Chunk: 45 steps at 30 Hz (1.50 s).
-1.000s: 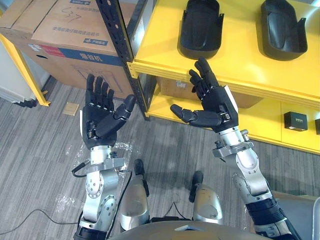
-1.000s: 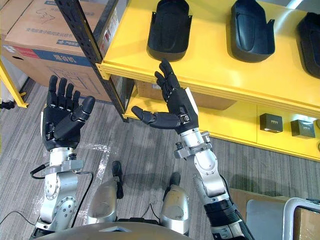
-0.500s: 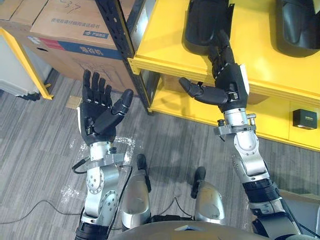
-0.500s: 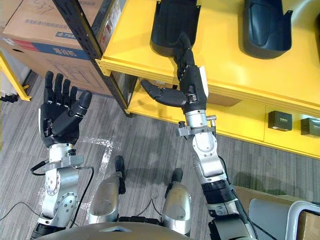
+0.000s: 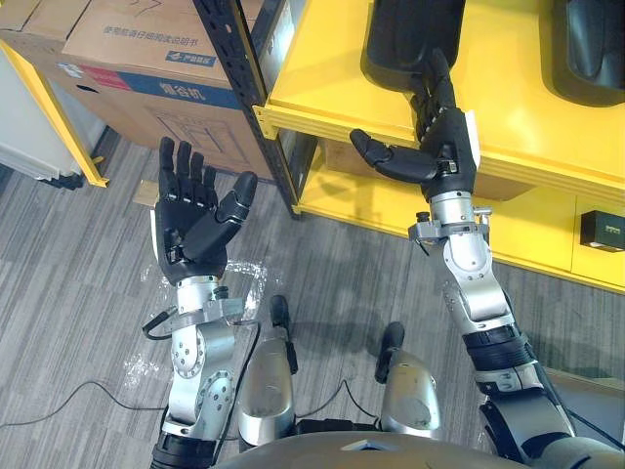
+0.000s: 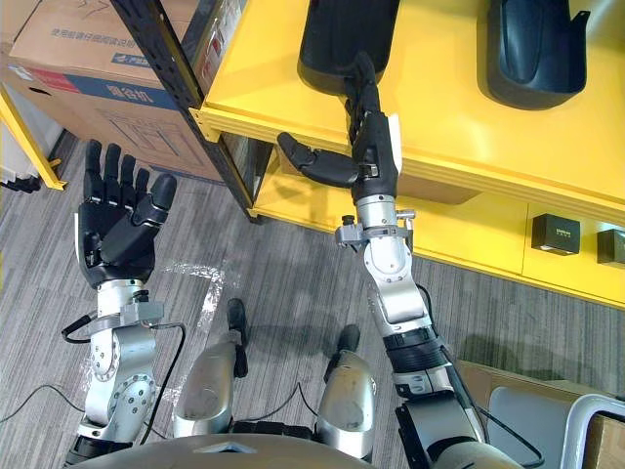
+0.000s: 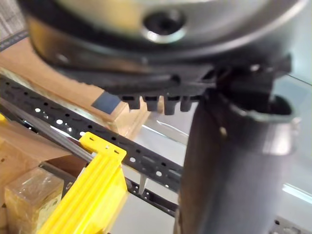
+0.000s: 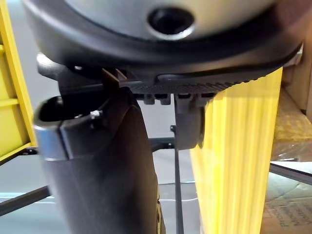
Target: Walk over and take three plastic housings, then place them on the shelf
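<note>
The yellow shelf (image 5: 317, 83) takes up the far right of what I see, its top board running off to my right with a lower board beneath it. The grey floor (image 5: 78, 293) spreads under both my arms. To my left a big cardboard box (image 5: 146, 54) sits behind a black post (image 5: 241, 73) with holes along it, which stands at the shelf's left corner. The task's things are already up on the top board: one black plastic housing (image 5: 410, 34) lies just beyond my right arm, hollow side up, and a second housing (image 5: 591, 49) lies well apart from it further to my right. My right hand (image 5: 451, 151) is raised at the shelf's front edge with the fingers straight and pointing up and the thumb stretched out to my left, so it is open and grips nothing. Its fingertips (image 5: 435, 70) stand right at the near end of the first housing, though I cannot tell whether they touch it. My left hand (image 5: 187, 220) is held up over the floor, near the box and the post, palm turned towards me, fingers straight and the thumb leaning across the palm, also open and empty. On the lower board, far to my right, sits a small black box (image 6: 559, 233).
</note>
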Tool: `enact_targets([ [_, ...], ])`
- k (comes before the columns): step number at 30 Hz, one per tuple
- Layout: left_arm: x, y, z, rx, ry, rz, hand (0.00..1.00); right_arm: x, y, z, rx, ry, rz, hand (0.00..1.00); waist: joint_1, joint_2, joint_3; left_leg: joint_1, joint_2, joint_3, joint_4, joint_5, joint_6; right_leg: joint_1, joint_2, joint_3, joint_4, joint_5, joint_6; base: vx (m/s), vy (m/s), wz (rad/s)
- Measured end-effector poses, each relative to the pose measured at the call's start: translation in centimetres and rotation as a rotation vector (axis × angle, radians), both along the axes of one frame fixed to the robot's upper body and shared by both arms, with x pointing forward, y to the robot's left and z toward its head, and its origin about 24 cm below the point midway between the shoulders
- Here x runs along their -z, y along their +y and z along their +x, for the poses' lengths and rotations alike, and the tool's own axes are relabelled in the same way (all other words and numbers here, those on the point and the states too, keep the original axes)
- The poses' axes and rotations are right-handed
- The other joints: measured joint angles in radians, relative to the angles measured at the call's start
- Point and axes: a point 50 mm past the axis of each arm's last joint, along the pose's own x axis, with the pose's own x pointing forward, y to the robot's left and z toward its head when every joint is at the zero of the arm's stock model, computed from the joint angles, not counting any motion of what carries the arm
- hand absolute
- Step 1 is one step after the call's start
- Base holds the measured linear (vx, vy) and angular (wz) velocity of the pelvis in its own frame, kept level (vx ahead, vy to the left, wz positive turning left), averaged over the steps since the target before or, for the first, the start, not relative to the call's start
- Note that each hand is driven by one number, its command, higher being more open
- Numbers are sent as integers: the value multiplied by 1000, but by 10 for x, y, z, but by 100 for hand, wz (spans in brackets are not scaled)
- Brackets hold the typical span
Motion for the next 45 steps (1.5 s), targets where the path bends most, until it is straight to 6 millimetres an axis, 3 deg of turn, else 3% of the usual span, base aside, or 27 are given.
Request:
enact_targets([
  [16, 0, -1, 1, -2, -4, -19, 100, -13, 1, 25, 67, -3, -35, 100, 1, 24, 10, 20, -16, -16, -54, 32, 5, -2, -15, -13, 20, -8, -5, -11, -9, 3],
  [21, 0, -1, 0, -3, -2, -21, 100, -19, -3, 27, 93, -21, -79, 100, 1, 45, 12, 26, -17, -19, -71, 44, 1, -4, -15, -14, 22, -7, -4, 0, 0, 0],
  [30, 1, -1, 0, 1, -1, -19, 100, -24, -3, 30, 115, -17, -89, 100, -5, 47, 12, 55, -18, -3, -105, 68, 0, -2, -15, -5, 24, -4, -1, 21, -30, -4],
  [35, 1, -2, 0, 4, 0, -23, 100, -32, -5, 41, 136, 3, -110, 100, -9, 53, 12, 72, -20, 12, -114, 69, -2, -2, -15, 13, 23, -1, 3, 14, -19, -9],
  [42, 1, -7, 0, 10, -4, -61, 100, -52, -19, 54, 161, -9, -189, 100, -21, 122, 12, 89, -38, 17, -126, 77, 1, -3, -34, 23, 37, -3, 7, 5, -5, -3],
  [45, 1, -8, 0, 14, -5, -61, 100, -53, -20, 54, 157, -9, -199, 100, -26, 125, 11, 90, -39, 17, -129, 78, 1, -3, -34, 23, 37, -3, 7, 0, 0, 0],
])
